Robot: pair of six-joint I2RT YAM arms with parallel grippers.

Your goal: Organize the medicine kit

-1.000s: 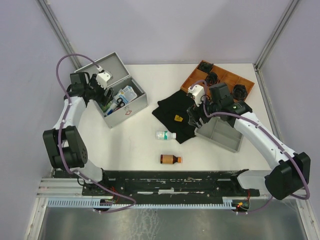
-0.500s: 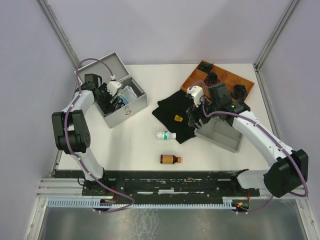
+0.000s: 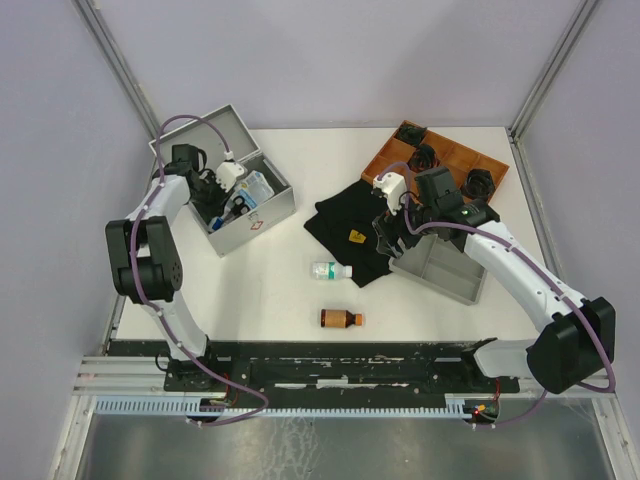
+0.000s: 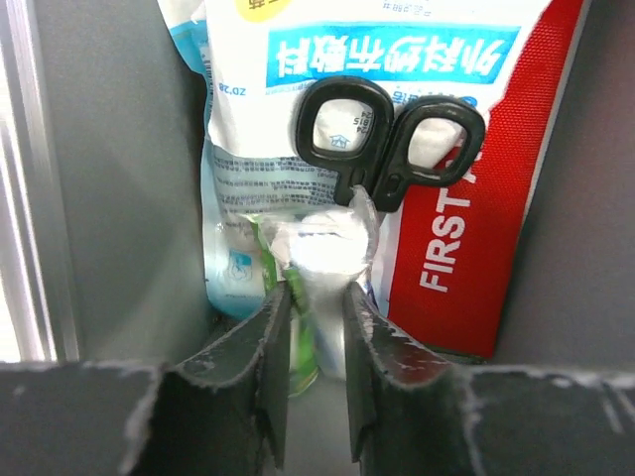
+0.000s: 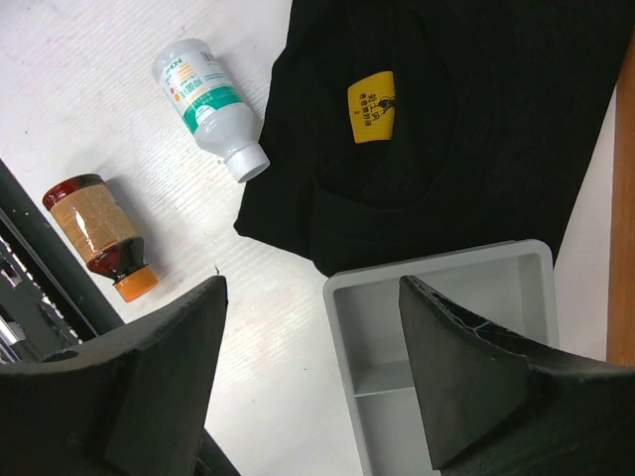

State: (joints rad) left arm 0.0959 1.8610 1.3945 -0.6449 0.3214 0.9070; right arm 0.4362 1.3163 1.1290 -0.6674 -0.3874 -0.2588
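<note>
Left tool [image 4: 316, 297] down inside the open medicine kit [image 3: 275, 205] at the far left of the bench [image 3: 280, 290], jaws narrow, tips flanking a wrapped white roll [image 4: 332, 238]; cannot tell whether pinched or only bracketed. Narrow probably to fit the tight slot between kit wall and red pouch [image 4: 476, 228], with packet [image 4: 248, 149] and scissors [image 4: 387, 139] laid flat one on the other, apparently packed so to save room. Right tool [image 5: 313, 297] wide and empty, hanging over a corner of the grey tray [image 5: 446, 327] and the black cloth [image 5: 446, 99], seemingly parked clear. White bottle [image 5: 208, 99] and amber bottle [image 5: 94, 233] lying loose on the bench, likely next for packing.
</note>
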